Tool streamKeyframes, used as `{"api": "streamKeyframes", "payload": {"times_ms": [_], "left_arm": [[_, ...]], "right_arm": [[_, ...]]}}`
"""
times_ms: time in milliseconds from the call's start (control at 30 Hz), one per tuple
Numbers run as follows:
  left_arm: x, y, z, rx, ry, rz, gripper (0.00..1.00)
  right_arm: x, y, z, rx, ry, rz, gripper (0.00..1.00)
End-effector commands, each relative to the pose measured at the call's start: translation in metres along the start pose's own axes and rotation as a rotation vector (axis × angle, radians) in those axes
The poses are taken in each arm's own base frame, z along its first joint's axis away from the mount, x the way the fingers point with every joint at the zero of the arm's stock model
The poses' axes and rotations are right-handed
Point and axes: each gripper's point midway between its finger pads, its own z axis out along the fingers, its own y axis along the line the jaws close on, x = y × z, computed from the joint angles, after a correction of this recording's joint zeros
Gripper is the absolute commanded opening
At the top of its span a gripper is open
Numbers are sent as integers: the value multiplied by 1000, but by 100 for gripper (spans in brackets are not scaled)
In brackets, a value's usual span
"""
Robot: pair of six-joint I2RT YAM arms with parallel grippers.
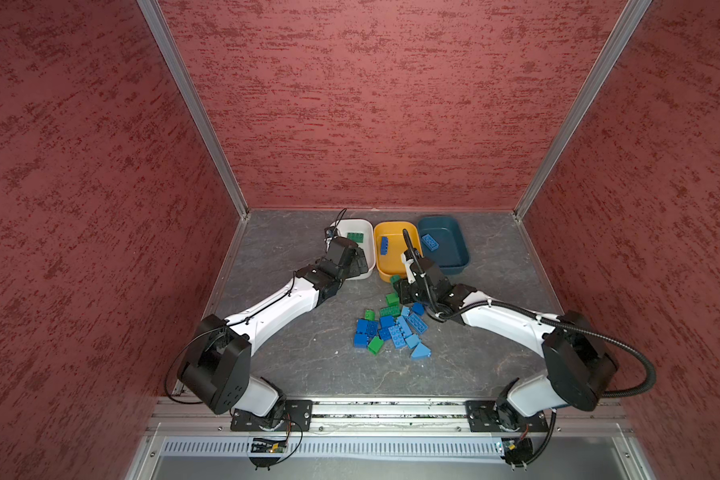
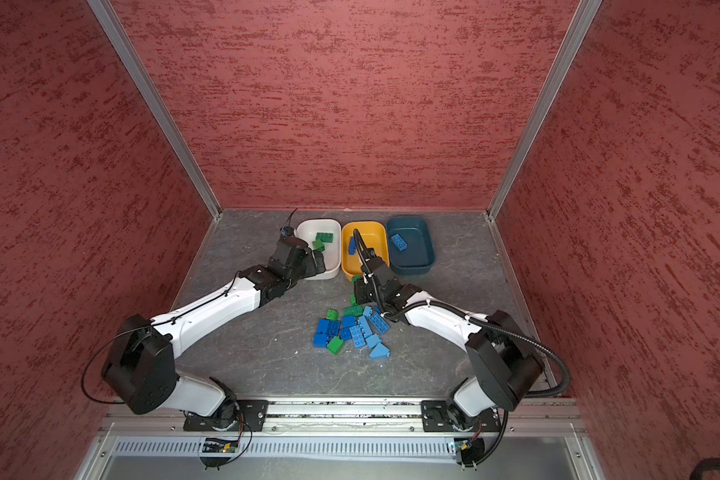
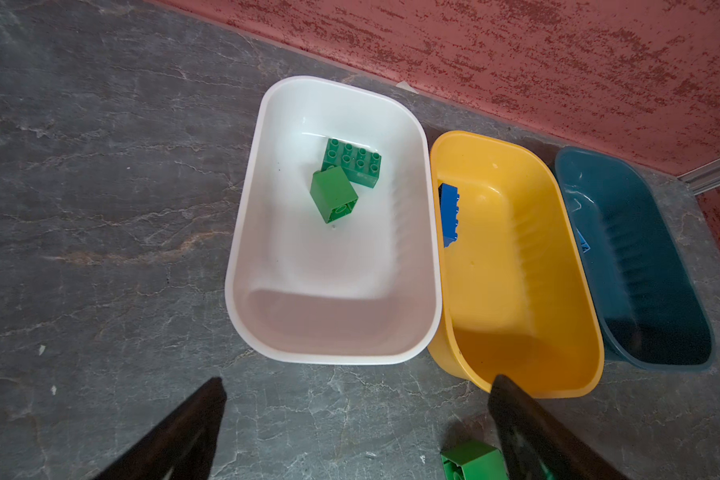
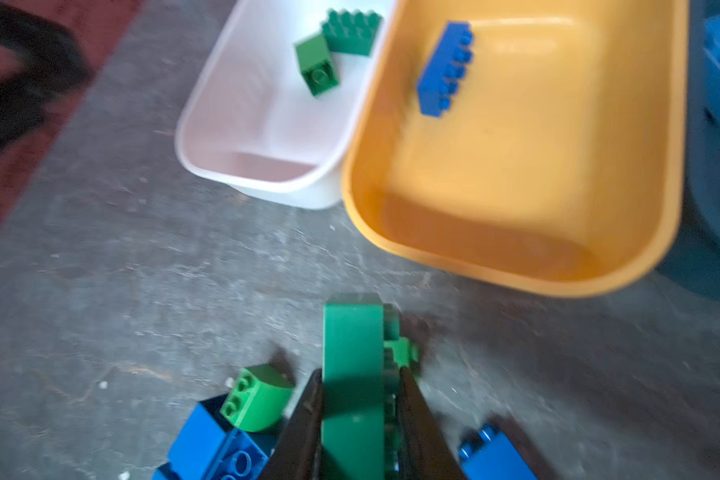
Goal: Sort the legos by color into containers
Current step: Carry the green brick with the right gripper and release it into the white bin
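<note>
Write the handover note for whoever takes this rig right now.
Left gripper: open, empty, by the white tub.
Right gripper: shut on a green brick, near the yellow tub.
Done: two green bricks in the white tub, one dark blue brick in the yellow, one light blue brick in the teal tub.
Left: held brick to the white tub, then sort the mixed pile on the table.

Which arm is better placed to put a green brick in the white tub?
Right: the right gripper is shut on a green brick near the yellow tub; the left gripper is open, empty.
</note>
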Motion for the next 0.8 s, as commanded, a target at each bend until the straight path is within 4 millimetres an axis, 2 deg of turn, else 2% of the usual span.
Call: {"api": "streamKeyframes", "payload": {"times_ms": [0,100,167,300,367,667,767], "left_arm": [[-5,14,-4,-50,-25,-47,99],[-5,25,-6,-81,-28,-72,100],[-6,33,-7,-100,-24,-92,100],[-4,46,-9,-139,-10,-119,100],[-2,52,-10,-153,-4,-127,100],[-1,64,-11,-181,6,-155,99],[0,69,-12,-207,11,-165,99]], "right_arm": [[-26,42,5,-205,-104,-73,18],[-50,58,26,-261,-153,-57,18],[-64,59,50,-242,-157,-14,18],[-71,51,96,-152,-96,22,19],[-71,50,113,-133,-60,9,20],[-74,45,168,-61,23,-40,24],[-77,47,173,-66,29,-41,33]]}}
